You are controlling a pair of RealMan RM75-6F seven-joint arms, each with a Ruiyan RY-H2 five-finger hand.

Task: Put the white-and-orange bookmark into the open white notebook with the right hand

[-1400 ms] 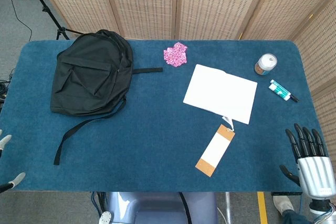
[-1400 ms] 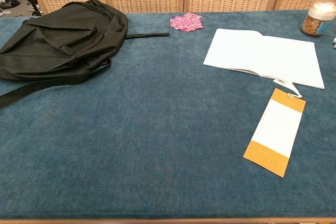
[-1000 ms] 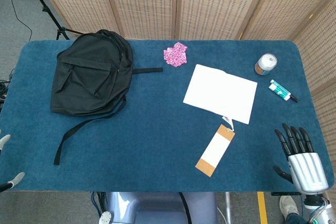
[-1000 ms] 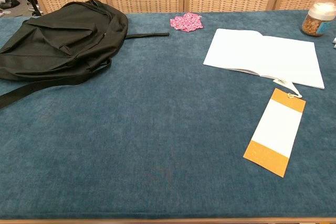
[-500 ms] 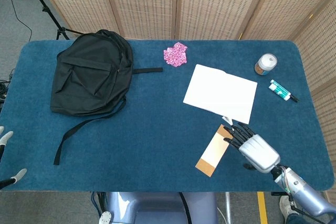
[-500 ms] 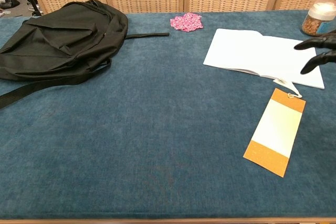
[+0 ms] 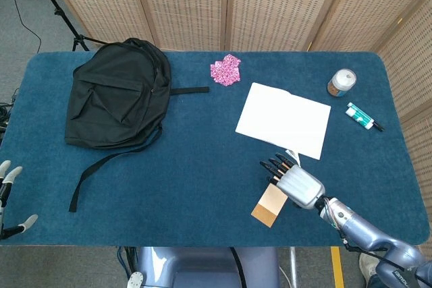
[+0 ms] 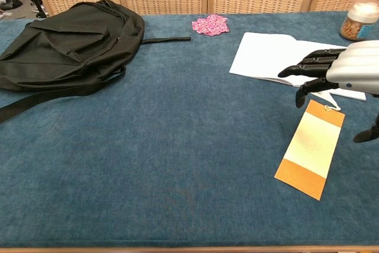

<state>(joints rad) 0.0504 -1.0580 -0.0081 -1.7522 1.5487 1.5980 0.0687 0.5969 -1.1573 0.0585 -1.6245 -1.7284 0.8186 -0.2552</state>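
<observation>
**Desk contents, one of each item, two hands**

Desk (image 7: 202, 166): one, covered in blue carpet-like cloth.

Bookmark (image 8: 310, 149): one, white and orange, lying flat on the desk just in front of the notebook's near edge, its string end close to that edge. In the head view most of it is hidden under the right hand; only the orange end (image 7: 268, 205) and part of the white middle show.

Notebook (image 7: 283, 119): one, white, lying open on the right half of the desk, pages blank.

Right hand (image 7: 294, 181): one, above the bookmark, palm down. Its dark fingers (image 8: 308, 68) are extended and slightly apart, holding nothing; in the chest view they reach over the notebook's near edge, clear of the bookmark.

Left hand (image 7: 9, 197): one, at the left border of the head view, off the desk's near left corner. Only pale fingers show, spread and holding nothing.

Backpack (image 7: 118, 96): one, black, lying on the left half of the desk, one strap trailing toward the near edge.

Pink patterned object (image 7: 225, 69): one, small and crumpled, near the far edge between backpack and notebook.

Jar (image 7: 342, 82): one, white-lidded, brown contents, beyond the notebook's far right corner.

Small white-and-green tube (image 7: 362, 116): one, right of the notebook.
</observation>
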